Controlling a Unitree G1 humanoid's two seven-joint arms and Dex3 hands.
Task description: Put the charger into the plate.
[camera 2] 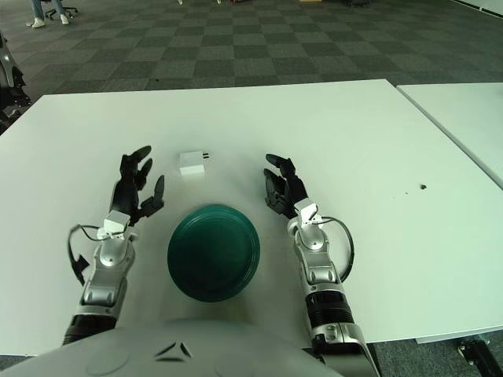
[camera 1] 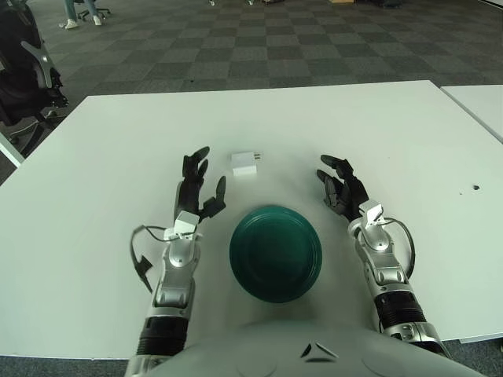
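A small white charger [camera 1: 244, 163] lies on the white table, just beyond the dark green plate [camera 1: 275, 253] that sits near the table's front edge. My left hand [camera 1: 198, 185] is to the left of the plate and a little left of the charger, fingers spread, holding nothing. My right hand [camera 1: 340, 187] is to the right of the plate, fingers spread, holding nothing. Neither hand touches the charger or the plate.
The white table [camera 1: 369, 126] stretches wide around the objects. A second white table [camera 1: 479, 102] stands at the right, with a gap between. A small dark speck [camera 1: 475, 188] marks the table at the right. An office chair [camera 1: 27, 71] stands off the table's far left.
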